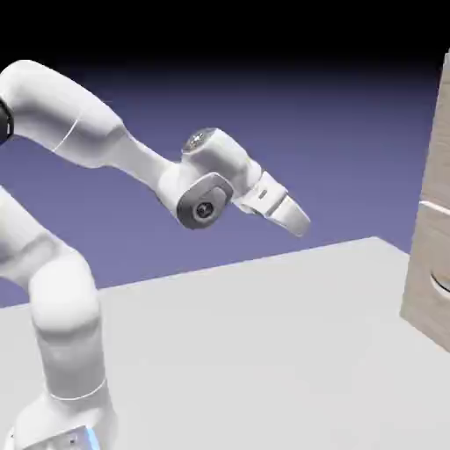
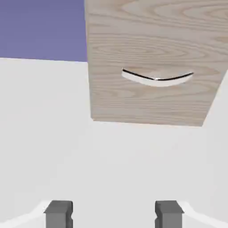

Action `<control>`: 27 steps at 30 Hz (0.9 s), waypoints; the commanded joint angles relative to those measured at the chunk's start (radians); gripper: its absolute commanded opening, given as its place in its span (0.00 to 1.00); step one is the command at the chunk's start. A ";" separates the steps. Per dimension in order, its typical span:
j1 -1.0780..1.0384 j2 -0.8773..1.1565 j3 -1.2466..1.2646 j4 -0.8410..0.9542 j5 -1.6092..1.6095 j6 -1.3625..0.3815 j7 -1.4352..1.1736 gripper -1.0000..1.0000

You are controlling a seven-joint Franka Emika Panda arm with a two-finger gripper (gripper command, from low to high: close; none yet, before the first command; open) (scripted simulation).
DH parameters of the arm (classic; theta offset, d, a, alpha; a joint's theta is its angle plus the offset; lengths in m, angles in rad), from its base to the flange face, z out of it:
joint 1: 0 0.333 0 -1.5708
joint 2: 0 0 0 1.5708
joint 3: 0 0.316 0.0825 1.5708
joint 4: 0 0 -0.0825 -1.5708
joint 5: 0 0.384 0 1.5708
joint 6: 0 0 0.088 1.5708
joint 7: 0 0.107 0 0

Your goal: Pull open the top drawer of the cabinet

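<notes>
a plain white tabletop (image 1: 264, 352) spreads under a blue-violet backdrop that darkens to black at the top. the tall boxy cabinet of light beige wood grain (image 1: 432, 237) stands upright at the 3 o'clock edge of the exterior view, mostly cut off, its long axis vertical. only a sliver of the top drawer (image 1: 437, 132), pale wood grain, shows above a thin silvery line. in the hand view the lower drawer front with the curved arc handle (image 2: 156, 78) sits toward 12 o'clock, the handle running crosswise. the white arm's gripper (image 1: 294, 218) hangs in the air well apart from the cabinet, aimed toward 4 o'clock. its small grey fingers (image 2: 59, 213) stand wide apart, holding nothing.
</notes>
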 commanded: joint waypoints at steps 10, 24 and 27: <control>-0.362 -0.031 0.290 0.215 0.384 -0.053 -0.029 0.50; -0.870 -0.074 0.696 0.516 0.921 -0.126 -0.069 0.50; -0.979 -0.083 0.782 0.580 1.037 -0.142 -0.077 0.50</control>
